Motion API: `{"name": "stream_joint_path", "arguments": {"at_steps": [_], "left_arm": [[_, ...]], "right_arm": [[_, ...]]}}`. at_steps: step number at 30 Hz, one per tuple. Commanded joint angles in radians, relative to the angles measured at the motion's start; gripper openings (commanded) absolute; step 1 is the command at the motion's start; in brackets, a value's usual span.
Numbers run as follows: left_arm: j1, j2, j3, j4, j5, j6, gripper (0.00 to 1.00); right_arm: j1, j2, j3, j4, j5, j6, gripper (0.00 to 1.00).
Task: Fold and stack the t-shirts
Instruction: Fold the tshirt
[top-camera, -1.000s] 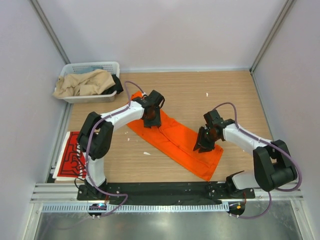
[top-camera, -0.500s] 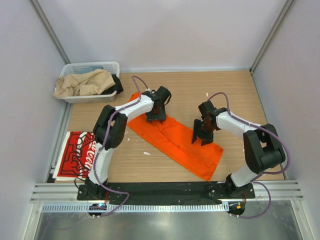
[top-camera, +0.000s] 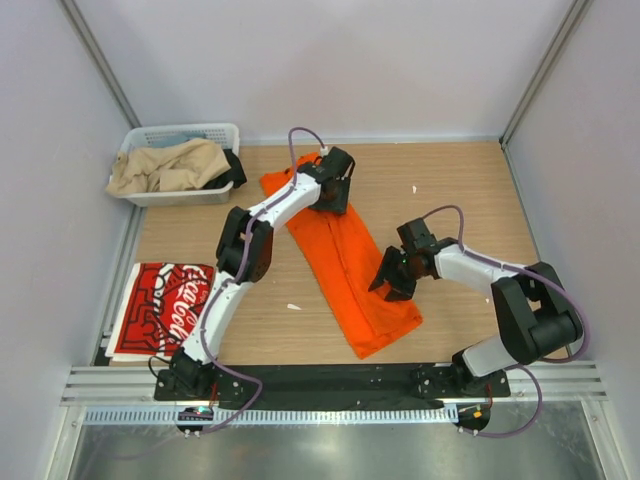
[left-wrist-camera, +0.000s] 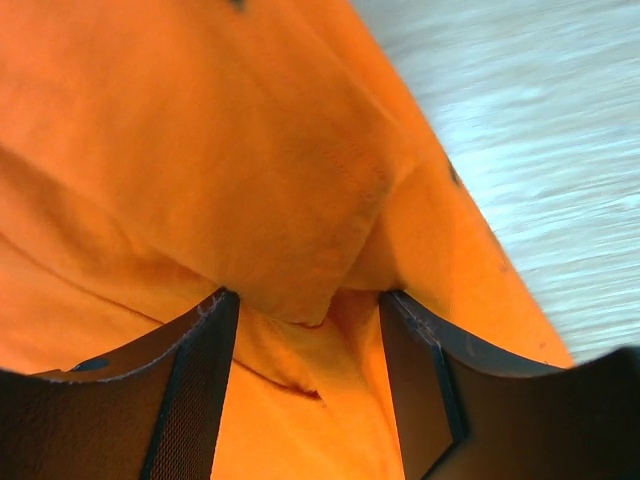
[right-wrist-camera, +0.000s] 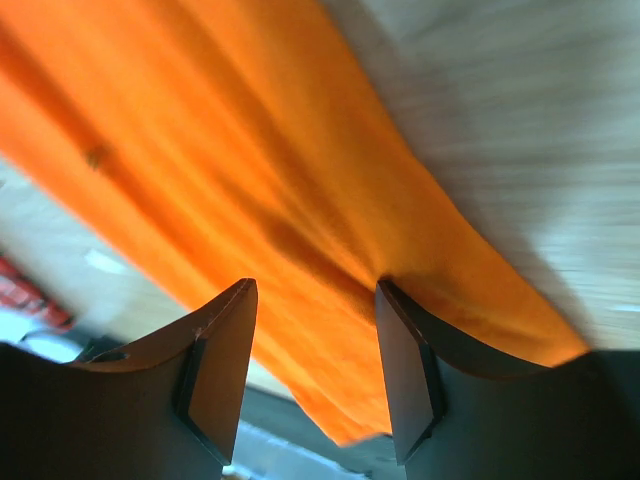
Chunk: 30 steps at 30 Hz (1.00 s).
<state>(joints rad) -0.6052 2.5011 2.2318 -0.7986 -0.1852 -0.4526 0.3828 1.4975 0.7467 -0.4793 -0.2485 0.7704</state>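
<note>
Orange tee (top-camera: 350, 265) folded into long narrow strip, lying diag., lengthwise creases.

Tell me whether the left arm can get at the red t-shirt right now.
Probably yes: the red t-shirt lies uncovered beside that arm's base. But the left arm's fingers are far out on the orange t-shirt, so it must fold back first.

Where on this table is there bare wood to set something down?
Bare wood: the far right corner, beyond the right gripper and right of the orange t-shirt; a smaller patch between it and the red t-shirt, under the left arm. Crowded: centre, and the basket corner.
</note>
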Motion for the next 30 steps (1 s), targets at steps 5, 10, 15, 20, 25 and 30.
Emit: {"name": "stream_joint_path", "arguments": {"at_steps": [5, 10, 15, 20, 25, 30], "left_arm": [[0.015, 0.022, 0.074, 0.068, 0.032, 0.252, 0.62], [0.015, -0.152, -0.009, 0.019, -0.046, 0.230, 0.70], [0.015, -0.335, -0.052, -0.082, -0.005, 0.076, 0.71], [-0.011, -0.525, -0.275, -0.111, 0.102, -0.052, 0.57], [-0.115, -0.779, -0.702, -0.065, 0.145, -0.194, 0.52], [-0.136, -0.924, -1.096, 0.126, 0.239, -0.440, 0.60]], "right_arm": [[0.136, -0.009, -0.057, 0.101, -0.166, 0.184, 0.57], [0.136, -0.077, 0.081, -0.117, -0.037, -0.011, 0.57], [0.136, -0.111, 0.172, -0.229, 0.096, -0.175, 0.58], [0.136, -0.129, 0.166, -0.360, 0.230, -0.252, 0.58], [0.134, -0.181, 0.117, -0.375, 0.281, -0.201, 0.57], [0.111, -0.165, 0.082, -0.332, 0.273, -0.189, 0.58]]}}
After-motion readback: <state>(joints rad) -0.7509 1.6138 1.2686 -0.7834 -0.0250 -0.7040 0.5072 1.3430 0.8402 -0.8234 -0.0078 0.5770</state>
